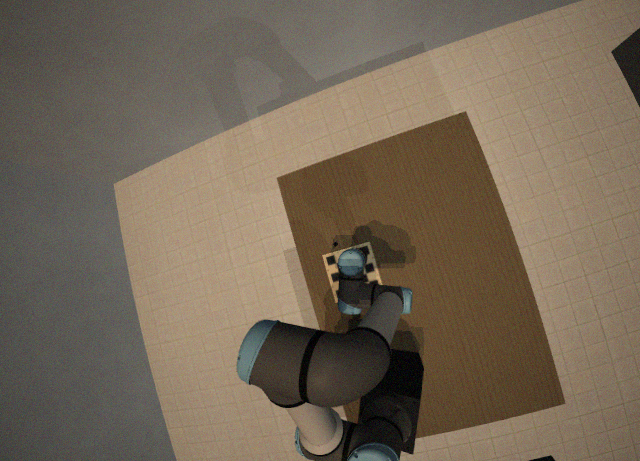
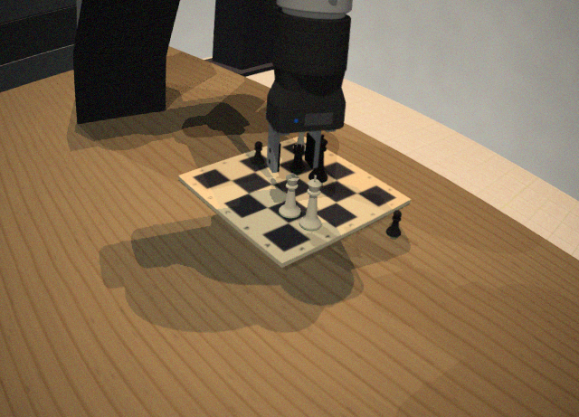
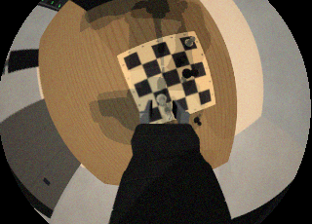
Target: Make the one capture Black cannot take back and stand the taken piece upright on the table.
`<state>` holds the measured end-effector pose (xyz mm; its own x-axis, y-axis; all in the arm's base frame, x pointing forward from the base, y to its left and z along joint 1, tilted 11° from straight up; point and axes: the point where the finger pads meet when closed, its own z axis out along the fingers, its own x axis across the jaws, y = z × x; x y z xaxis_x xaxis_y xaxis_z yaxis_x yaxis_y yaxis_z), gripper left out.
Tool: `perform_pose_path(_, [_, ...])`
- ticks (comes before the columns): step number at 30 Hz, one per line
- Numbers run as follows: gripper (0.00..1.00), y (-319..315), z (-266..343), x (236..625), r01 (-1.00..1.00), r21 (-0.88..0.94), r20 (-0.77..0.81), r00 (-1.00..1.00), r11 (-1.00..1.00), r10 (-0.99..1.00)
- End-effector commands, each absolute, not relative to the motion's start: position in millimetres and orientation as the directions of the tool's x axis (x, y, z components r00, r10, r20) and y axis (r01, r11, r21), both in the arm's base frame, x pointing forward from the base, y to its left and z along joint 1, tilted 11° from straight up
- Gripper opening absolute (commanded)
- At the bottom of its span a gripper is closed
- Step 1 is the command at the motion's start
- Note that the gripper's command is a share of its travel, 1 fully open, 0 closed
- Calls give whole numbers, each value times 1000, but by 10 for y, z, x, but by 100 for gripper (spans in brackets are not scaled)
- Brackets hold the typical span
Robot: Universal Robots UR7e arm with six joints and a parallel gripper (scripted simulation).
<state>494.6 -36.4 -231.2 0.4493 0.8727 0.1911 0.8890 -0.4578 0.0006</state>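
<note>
A: Where is the dark two-finger end effector point(image 2: 295, 164)?
B: Low over the small checkered chessboard point(image 2: 211, 196), fingers wide, gripping nothing.
A: And the small black pawn point(image 2: 394, 223)?
B: Upright on the brown wooden desk point(image 2: 140, 333), just beside the board

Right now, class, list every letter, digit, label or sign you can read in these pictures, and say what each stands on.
Board edge: small marks sit along its two near borders; they look like square letters and digits, but all are too small and blurred to read.
Gripper body: a blue dot and a dark panel, no legible text.
Chess pieces, table, arm: no text seen.
</note>
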Motion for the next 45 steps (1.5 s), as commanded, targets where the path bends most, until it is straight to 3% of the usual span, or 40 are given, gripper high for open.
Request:
perform_pose_path(1, [79, -365, -2316, 4983, 890, 7, 192, 447, -457, 874])
perform_pose_path(45, [79, -363, -2309, 4991, 890, 8, 192, 447, -456, 874])
